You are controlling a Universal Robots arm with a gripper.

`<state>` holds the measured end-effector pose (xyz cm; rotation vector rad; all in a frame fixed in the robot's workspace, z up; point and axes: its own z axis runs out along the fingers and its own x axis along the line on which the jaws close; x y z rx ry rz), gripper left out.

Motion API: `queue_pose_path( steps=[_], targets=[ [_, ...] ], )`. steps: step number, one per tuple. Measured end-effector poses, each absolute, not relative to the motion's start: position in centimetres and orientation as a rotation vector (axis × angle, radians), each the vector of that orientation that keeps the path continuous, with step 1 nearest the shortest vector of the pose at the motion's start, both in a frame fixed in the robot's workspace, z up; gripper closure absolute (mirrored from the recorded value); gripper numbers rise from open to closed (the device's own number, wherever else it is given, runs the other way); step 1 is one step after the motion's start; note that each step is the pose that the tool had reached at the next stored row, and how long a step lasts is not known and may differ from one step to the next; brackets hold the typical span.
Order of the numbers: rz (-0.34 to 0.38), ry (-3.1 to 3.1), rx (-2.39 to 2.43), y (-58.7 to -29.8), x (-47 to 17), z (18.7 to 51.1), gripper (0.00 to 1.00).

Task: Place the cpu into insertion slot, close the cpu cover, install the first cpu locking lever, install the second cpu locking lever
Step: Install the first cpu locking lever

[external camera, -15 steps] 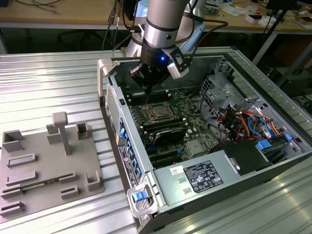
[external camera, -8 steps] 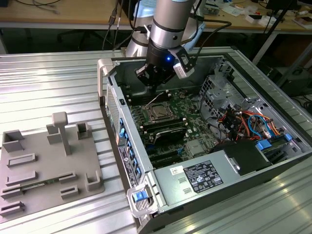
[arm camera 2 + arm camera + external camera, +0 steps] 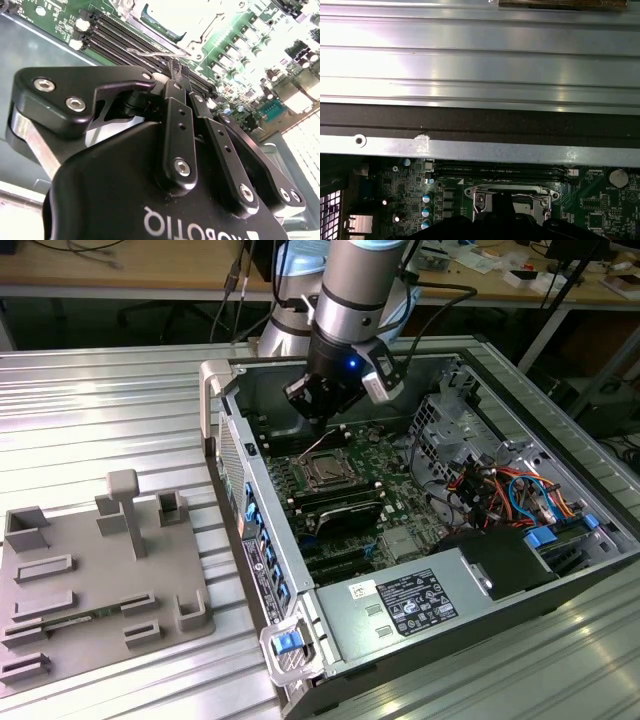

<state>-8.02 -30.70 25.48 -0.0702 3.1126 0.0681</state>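
Note:
Inside the open computer case, the insertion slot [image 3: 325, 472] sits on the green motherboard. The cpu cover [image 3: 311, 480] lies flat over it as a metal frame, and the grey top of the cpu [image 3: 326, 474] shows through its window. A thin wire locking lever [image 3: 322, 445] stands raised at the slot's far side; in the second wrist view this lever [image 3: 150, 50] runs just past my fingertips. My gripper [image 3: 318, 418] hangs right above the slot's far edge, fingers pressed together and shut [image 3: 177, 70]. In the first wrist view the cover [image 3: 512, 192] shows above the dark gripper body.
Long black memory slots [image 3: 340, 505] lie beside the socket. A drive cage [image 3: 450, 420] and a bundle of cables [image 3: 500, 490] fill the exterior view's right. The power supply [image 3: 410, 605] sits at the front. A grey fixture tray [image 3: 100, 580] lies on the ribbed table.

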Motion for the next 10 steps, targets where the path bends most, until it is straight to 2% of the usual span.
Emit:
queue_pose_path(
  steps=[10],
  targets=[
    [0.068,3.113,-0.074,-30.70,-8.00,25.46,0.89]
  ],
)
